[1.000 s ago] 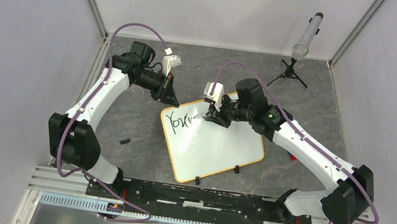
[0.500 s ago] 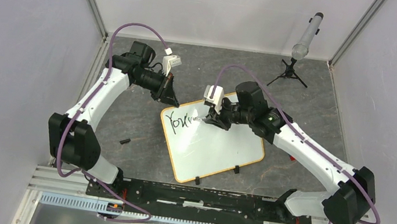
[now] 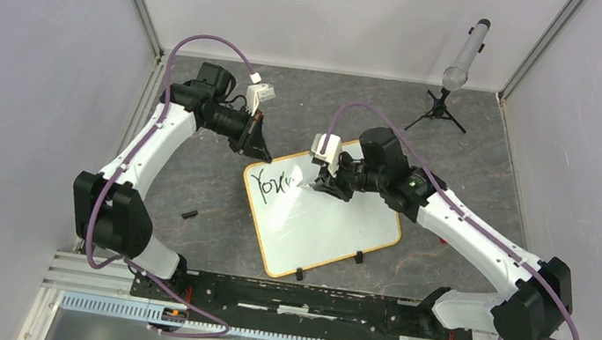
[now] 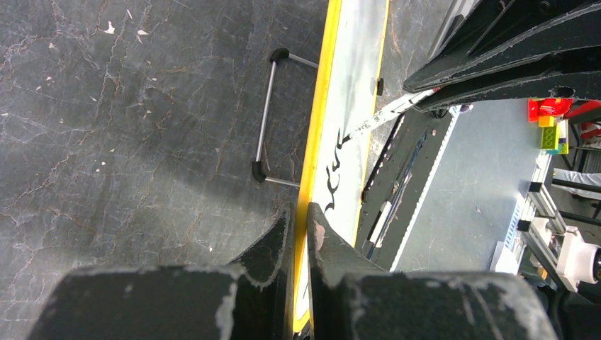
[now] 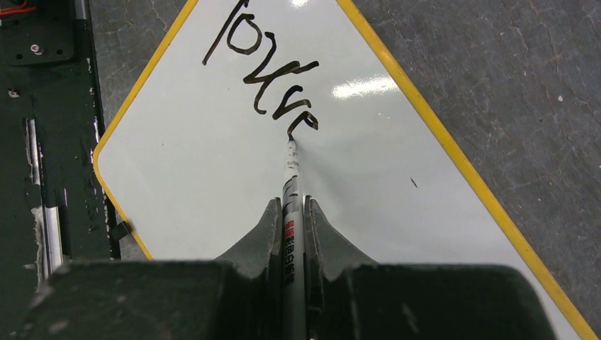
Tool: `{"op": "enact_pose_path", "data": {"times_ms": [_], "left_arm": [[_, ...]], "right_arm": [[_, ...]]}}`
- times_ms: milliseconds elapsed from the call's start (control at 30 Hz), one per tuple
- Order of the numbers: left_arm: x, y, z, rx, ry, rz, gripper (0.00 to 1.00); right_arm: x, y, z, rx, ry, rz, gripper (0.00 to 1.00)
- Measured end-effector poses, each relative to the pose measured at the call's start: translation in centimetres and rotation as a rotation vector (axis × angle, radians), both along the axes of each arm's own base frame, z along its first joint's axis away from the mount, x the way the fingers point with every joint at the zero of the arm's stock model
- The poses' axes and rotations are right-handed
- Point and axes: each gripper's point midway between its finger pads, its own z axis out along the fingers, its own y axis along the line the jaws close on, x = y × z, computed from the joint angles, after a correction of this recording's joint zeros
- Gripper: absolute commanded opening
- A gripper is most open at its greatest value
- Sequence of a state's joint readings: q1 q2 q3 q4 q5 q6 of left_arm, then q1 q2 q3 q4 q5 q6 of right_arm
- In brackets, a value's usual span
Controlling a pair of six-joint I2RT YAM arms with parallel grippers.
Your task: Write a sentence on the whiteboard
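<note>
Here's the whiteboard (image 3: 329,227), propped up at a slant in the middle of the counter (image 3: 215,185), turned at an angle so one corner points toward the arm bases, its two black clip feet on the near edge. Its frame shows yellow in both wrist views. The sentence (image 5: 273,78) is one short slanted run of black handwriting near the board's far-left corner, opening with a Y-like letter and trailing into looped strokes; the rest of the white surface is bare and glossy, with light glare on it.

Right at the last stroke sits the tip of the marker (image 5: 291,180), and it's touching the board just where the ink ends. The right tool (image 5: 290,205) has that marker pinched tight between both fingers, the white barrel running straight out between them, red and black print visible on it.

Over at the far-left corner, the left tool (image 4: 301,212) is closed and empty, hovering near the board's edge. Just beside that edge a thin metal wire bracket (image 4: 264,120) with black ends props the board up from behind.

Further out, a small black piece (image 3: 189,213) rests left of the board, well apart from it. At the far right corner stands a grey cylinder (image 3: 465,55) on a little black tripod.
</note>
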State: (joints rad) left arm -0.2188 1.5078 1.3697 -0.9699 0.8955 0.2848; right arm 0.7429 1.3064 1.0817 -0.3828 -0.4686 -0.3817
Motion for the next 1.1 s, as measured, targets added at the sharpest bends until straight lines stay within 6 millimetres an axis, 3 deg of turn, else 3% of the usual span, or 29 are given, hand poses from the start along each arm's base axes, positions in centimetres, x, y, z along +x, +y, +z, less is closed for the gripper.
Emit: {"op": "enact_pose_path", "data": {"times_ms": [267,533,700,933,1100], "left_arm": [[0.0,0.0,0.0,0.000,-0.001,-0.001,0.02],[-0.1,-0.1,0.1,0.002,-0.002,-0.004,0.03],[-0.1,-0.1,0.1,0.007,-0.007,-0.007,0.12],[-0.7,-0.2,-0.1,0.020,0.012,-0.020,0.34],[-1.4,-0.4,-0.4,0.034,0.026,-0.038,0.36]], "right_arm": [[0.3,-0.5,0.3,-0.009,-0.003,-0.009,0.00],[0.9,-0.6,2.5,0.003,-0.033,-0.013,0.00],[0.9,-0.7,3.0,0.004,-0.040,-0.007,0.00],[1.6,-1.8,3.1,0.005,-0.039,-0.021,0.00],[1.8,-2.3,3.5,0.021,-0.047,-0.017,0.00]]}}
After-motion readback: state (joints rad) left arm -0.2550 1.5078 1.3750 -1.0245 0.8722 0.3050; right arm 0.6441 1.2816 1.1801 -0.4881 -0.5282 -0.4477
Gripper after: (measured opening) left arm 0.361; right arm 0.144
